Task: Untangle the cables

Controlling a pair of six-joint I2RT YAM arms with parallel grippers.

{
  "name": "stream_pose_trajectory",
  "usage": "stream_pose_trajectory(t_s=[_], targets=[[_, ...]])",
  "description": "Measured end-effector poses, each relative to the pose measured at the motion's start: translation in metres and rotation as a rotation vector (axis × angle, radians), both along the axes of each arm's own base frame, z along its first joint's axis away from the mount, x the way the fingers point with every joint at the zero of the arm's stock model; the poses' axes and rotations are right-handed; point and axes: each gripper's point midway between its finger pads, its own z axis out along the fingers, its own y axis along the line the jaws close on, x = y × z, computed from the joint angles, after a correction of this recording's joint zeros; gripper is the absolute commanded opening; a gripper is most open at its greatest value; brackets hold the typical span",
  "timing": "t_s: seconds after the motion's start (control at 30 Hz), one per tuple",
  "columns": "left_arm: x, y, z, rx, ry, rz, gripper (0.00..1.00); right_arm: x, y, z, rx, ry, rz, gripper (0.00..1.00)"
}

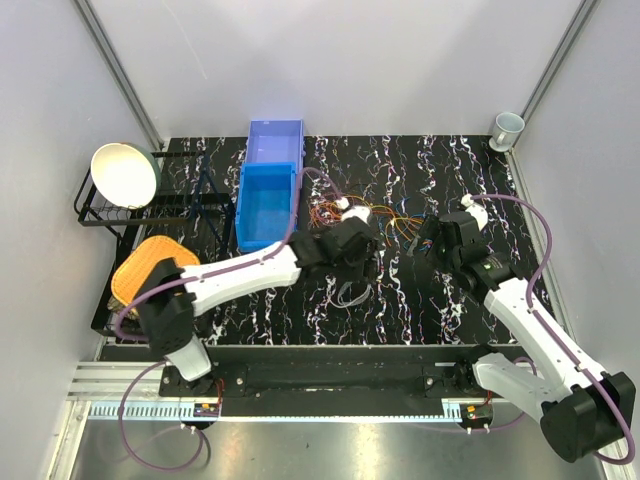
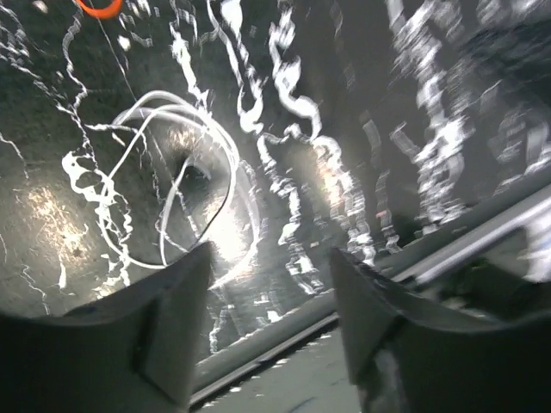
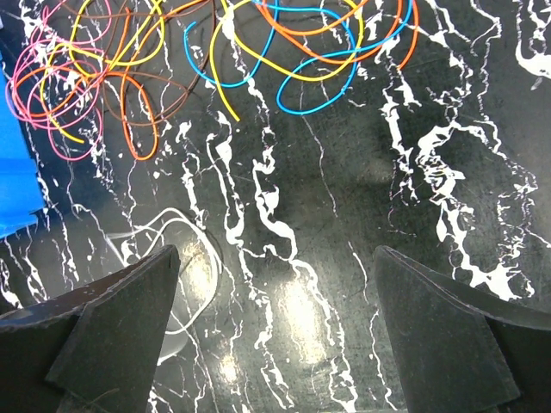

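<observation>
No text, label or number is readable in any view.

Lab test cell: white panel walls (image 1: 400, 60)

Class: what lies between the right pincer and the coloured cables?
Right wrist view: only bare marbled tabletop between right pincer and cables; a white wire lies aside.

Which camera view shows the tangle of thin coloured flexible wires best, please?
The right wrist view: the tangle of thin coloured wires lies sharp across its top, loops traceable. The top external view shows it small, colours merging. The blurred left wrist view catches only an orange sliver at its top edge.
</observation>
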Motion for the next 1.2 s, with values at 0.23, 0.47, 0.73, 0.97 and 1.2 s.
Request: stream_pose_trajectory(t_s=[0.23, 0.47, 0.73, 0.97, 1.2], targets=[[-0.021, 0.021, -0.057, 0.268, 0.013, -0.122, 0.82, -0.001, 0.003, 0.000, 0.013, 0.006, 0.013, 1.00], [-0.013, 0.050, -0.066, 0.422, -0.076, -0.160, 0.81, -0.001, 0.005, -0.004, 0.015, 0.020, 0.019, 1.00], [-0.009, 0.060, -0.078, 0.460, -0.084, -0.108, 0.75, -0.001, 0.008, -0.008, 0.022, 0.036, 0.030, 1.00], [-0.003, 0.060, -0.093, 0.456, -0.105, -0.095, 0.70, 0.002, 0.014, -0.011, 0.037, 0.043, 0.046, 1.00], [0.019, 0.050, -0.105, 0.455, -0.151, -0.141, 0.68, 0.002, 0.014, -0.014, 0.038, 0.047, 0.048, 1.00]])
